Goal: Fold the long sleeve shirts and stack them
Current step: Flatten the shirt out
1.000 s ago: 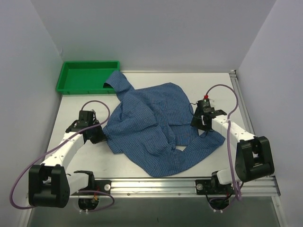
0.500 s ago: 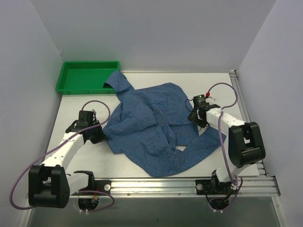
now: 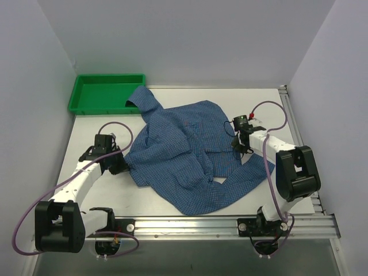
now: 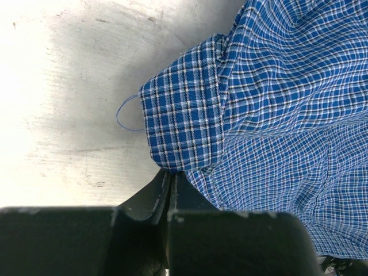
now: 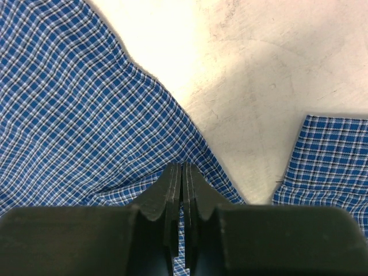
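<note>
Both sets of jaws are clenched now. The right gripper [image 5: 181,168] just swung inward and snapped shut on the right edge of the crumpled blue fine-checked cloth button-up shirt [image 3: 184,149], mid-worktop [image 3: 144,202]. The left gripper [image 4: 171,175] pinches its left edge, so spreading looks next.

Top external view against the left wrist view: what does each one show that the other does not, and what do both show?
Only the top external view shows the green tray, the whole crumpled outline of the shirt, and the right gripper shut on its right edge. Only the left wrist view shows a loose blue thread loop beside a folded hem. Both show the shirt's checked cloth, the white table and the left gripper, which appears shut on the shirt's left edge.
</note>
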